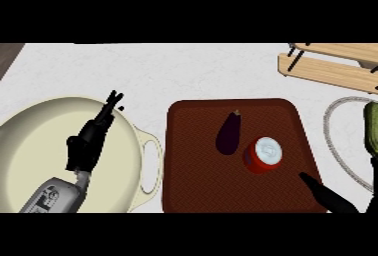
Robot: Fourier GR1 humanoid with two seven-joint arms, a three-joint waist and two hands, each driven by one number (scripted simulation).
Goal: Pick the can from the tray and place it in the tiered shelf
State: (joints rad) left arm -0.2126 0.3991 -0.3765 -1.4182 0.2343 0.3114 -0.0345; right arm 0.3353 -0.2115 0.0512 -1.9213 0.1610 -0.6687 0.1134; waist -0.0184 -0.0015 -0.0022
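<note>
Red can [264, 154] upright on tray [192, 190], beside eggplant [229, 132].

Pale marbled counter [207, 70], dark strip top-left.

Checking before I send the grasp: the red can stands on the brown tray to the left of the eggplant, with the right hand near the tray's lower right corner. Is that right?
Not quite. In the head view the can stands to the right of the eggplant, not to its left. The rest holds: both are on the brown tray, and the right hand is near the tray's lower right corner.
</note>
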